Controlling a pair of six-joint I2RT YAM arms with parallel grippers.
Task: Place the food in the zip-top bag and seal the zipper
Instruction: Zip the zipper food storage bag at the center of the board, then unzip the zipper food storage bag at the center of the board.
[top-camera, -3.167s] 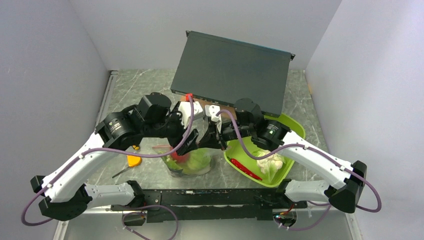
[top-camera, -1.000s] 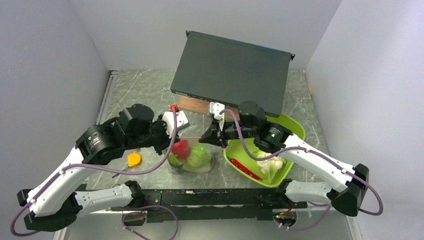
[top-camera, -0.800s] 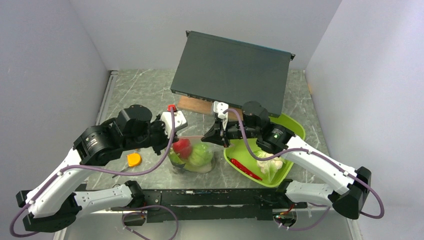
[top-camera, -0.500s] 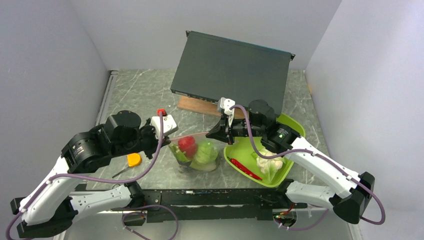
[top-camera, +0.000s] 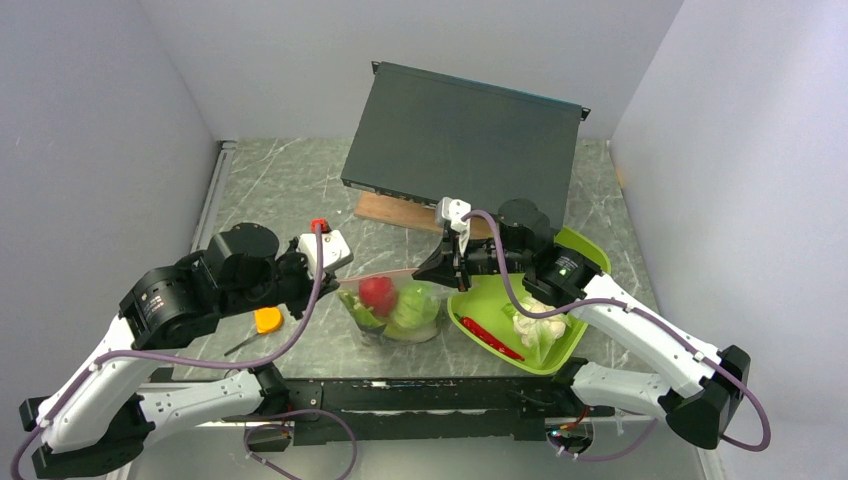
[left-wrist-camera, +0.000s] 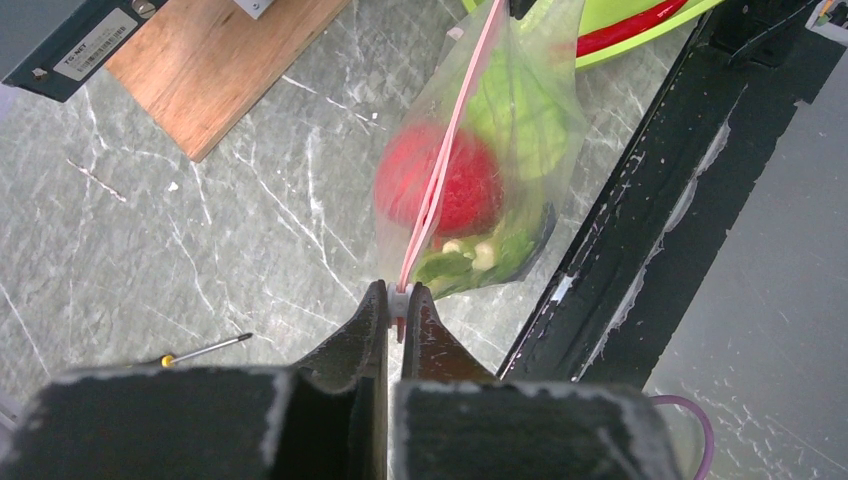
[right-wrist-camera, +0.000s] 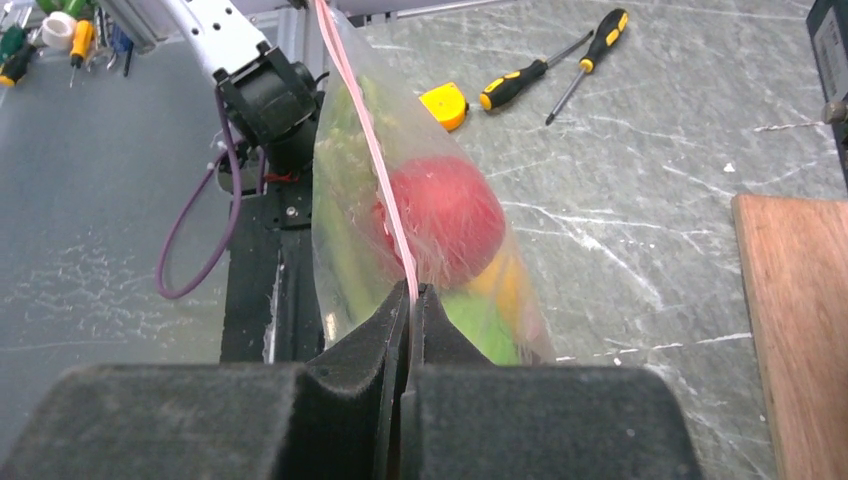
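The zip-top bag hangs between the two arms to the left of the lime-green tray. It's strung up by the zipper, which runs as one tight pink line from one gripper to the other. The left gripper has its fingers pinched together on the near end of the strip, and the right gripper is clamped on the far end. A red tomato, a green cabbage and some smaller greens sag in the belly of the bag. I can't tell whether its bottom rests on the table. What worries me is how little plastic each pinch has. If either one slackens or the arms pull wider, that end could slip free, and the loaded bag would swing from the other corner and might pop open. From here I can't tell that the strip is pressed shut all along. The white cauliflower and red chili lie in the tray, so sealing now would leave them out.
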